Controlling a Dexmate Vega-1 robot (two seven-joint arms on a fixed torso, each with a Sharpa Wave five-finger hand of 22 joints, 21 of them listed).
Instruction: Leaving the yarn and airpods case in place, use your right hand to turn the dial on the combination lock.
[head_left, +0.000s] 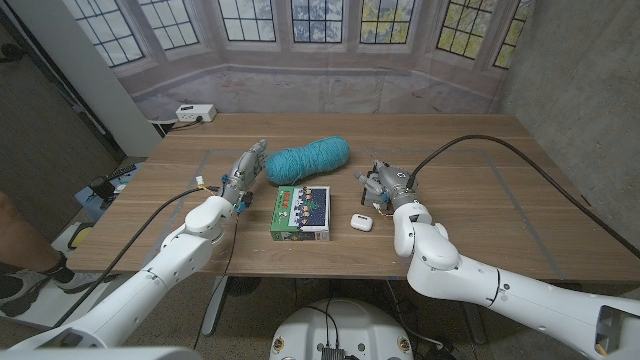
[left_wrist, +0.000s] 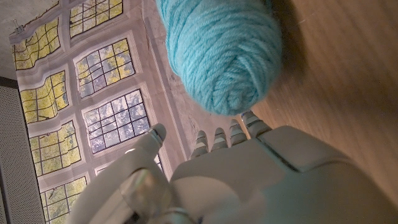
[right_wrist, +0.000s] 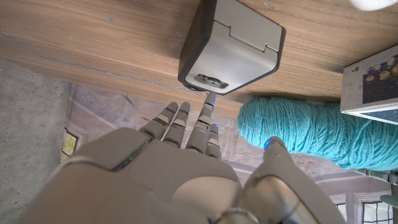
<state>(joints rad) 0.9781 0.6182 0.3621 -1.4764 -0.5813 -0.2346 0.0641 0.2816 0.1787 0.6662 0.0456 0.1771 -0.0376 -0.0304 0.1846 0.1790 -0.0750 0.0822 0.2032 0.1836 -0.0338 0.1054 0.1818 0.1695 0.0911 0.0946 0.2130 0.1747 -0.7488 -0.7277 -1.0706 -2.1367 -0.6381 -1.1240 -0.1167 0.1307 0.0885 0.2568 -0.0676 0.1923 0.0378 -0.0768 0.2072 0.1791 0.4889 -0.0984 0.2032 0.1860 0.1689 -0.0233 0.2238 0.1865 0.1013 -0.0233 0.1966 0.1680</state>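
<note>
Right hand (right_wrist: 186, 168) empty, fingertip touching combination lock (right_wrist: 231, 46); "9" legible on box (right_wrist: 373, 81); left hand (left_wrist: 249, 180) empty beside yarn (left_wrist: 221, 50).

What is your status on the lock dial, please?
Right hand open, one fingertip at the combination lock dial face. Left hand open, idle beside the yarn. Airpods case in place. Nothing blocking.

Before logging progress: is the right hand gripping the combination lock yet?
No, the right hand is open, its fingertips just short of the lock.
</note>
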